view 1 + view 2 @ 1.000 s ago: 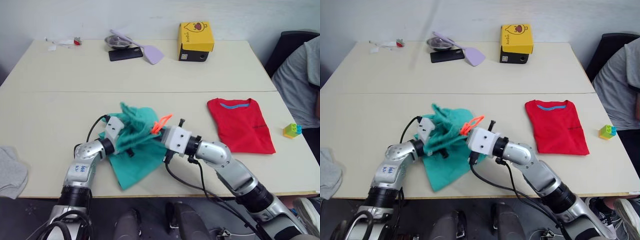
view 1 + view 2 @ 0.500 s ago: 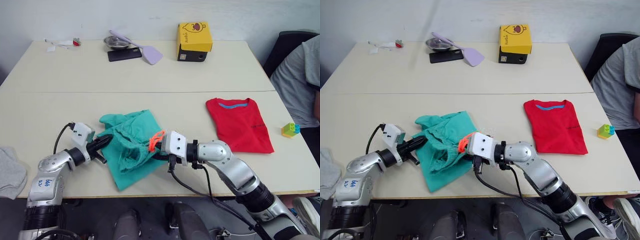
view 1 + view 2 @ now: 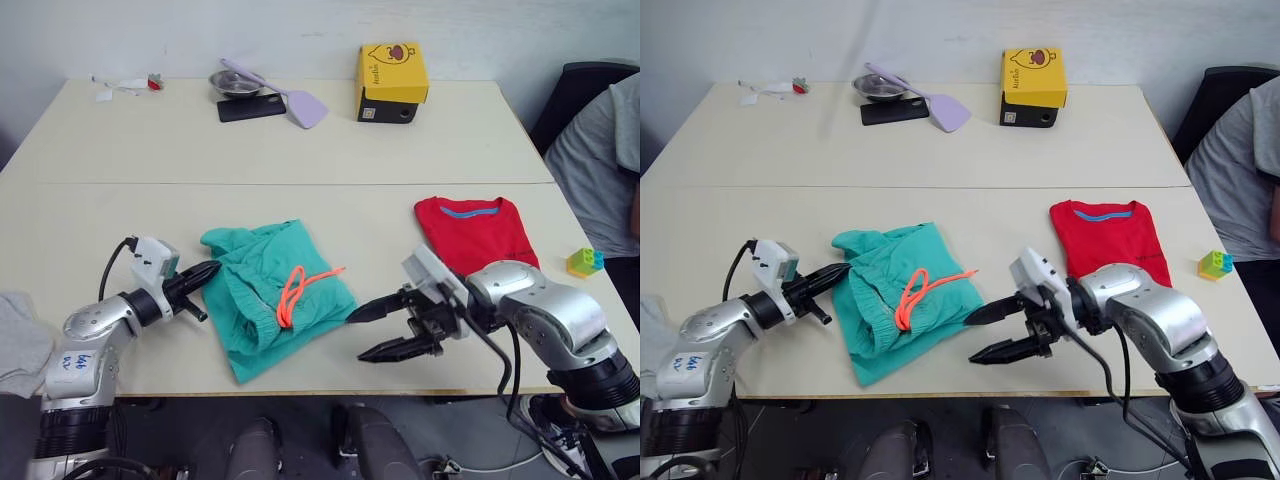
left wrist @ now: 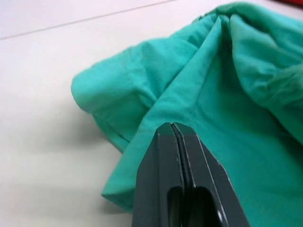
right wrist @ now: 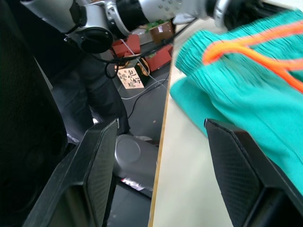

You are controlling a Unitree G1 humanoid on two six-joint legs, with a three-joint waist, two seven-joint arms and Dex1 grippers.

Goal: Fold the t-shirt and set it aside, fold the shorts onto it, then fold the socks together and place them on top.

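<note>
Grey socks [image 3: 20,340] cut off at the picture's left edge, seated person [image 3: 600,170] cut by the right edge, tiny objects [image 3: 125,85] at table's far corner too small to identify

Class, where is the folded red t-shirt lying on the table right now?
In the left eye view, the t-shirt lies flat on the table's right side, beyond the right hand, right of the shorts.

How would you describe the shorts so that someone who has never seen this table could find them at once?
Look at the near edge of the cream table, between the two robot arms. The shorts lie there as a crumpled teal-green heap, to the left of the flat red t-shirt. The looped orange drawstring on top sets them apart.
</note>
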